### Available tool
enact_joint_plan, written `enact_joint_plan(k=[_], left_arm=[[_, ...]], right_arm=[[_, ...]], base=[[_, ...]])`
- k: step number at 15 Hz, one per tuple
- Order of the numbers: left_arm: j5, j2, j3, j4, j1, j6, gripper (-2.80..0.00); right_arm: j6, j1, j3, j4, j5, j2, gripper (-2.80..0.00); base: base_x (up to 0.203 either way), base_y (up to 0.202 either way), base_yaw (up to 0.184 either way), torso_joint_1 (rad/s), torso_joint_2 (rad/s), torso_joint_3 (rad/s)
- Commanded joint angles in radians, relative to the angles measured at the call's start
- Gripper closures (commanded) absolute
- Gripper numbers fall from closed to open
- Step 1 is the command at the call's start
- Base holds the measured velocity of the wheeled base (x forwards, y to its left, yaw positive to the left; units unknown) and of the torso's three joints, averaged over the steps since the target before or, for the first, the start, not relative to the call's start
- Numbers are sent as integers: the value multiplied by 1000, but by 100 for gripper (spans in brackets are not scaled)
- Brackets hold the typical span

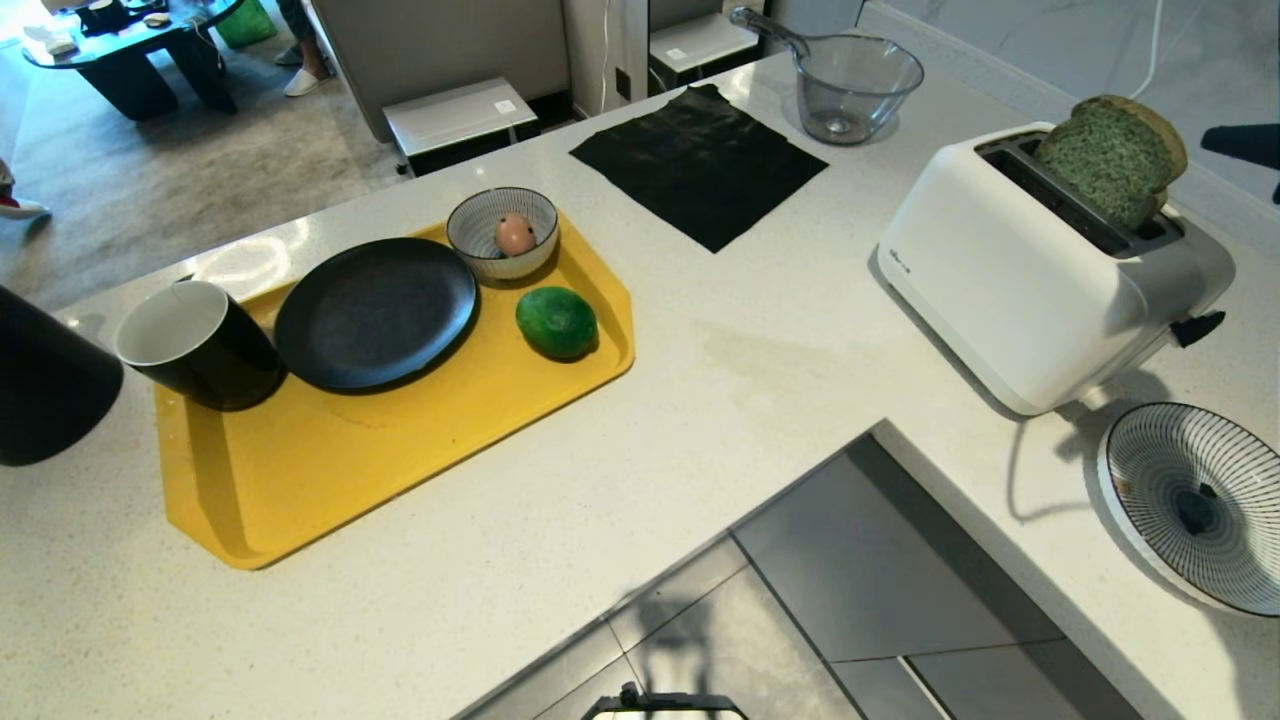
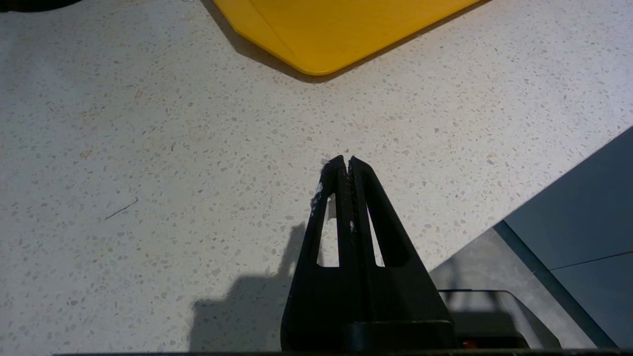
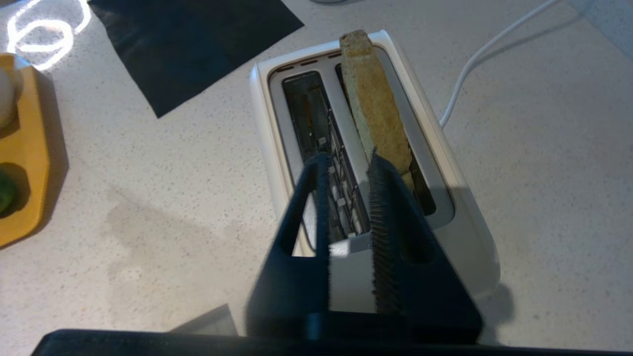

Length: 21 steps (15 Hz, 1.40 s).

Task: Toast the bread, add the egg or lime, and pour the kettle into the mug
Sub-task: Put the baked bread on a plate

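The right hand [image 3: 348, 163], jaws slightly parted and empty, hovers over the toaster [image 3: 460, 198], in line with the upright bread [image 3: 373, 113] just ahead.

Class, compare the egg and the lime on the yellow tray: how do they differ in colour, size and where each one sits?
Colour: the egg is pale pinkish-brown; the lime is bright green.
Size: the egg looks clearly smaller than the lime.
Place: the egg sits inside a small striped bowl; the lime lies directly on the tray, just in front of that bowl.
Shared: both are rounded, and both are on the tray.
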Motion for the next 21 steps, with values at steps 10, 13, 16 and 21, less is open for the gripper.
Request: enact_joint_plan(k=[10, 13, 16, 21], left_arm=[[0, -1, 17, -1, 1, -1, 0], [0, -1, 17, -1, 1, -1, 0], [0, -1, 17, -1, 0, -1, 0], [0, -1, 17, -1, 0, -1, 0]], right_arm=[[-15, -52, 61, -83, 32, 50, -280], [-17, -80, 80, -95, 30, 54, -280], [-12, -80, 37, -96, 32, 91, -280], [-5, -78, -28, -95, 59, 163, -280]], base=[[0, 0, 0, 0, 0, 0], [0, 0, 0, 0, 0, 0], [0, 0, 0, 0, 0, 0], [0, 0, 0, 0, 0, 0]])
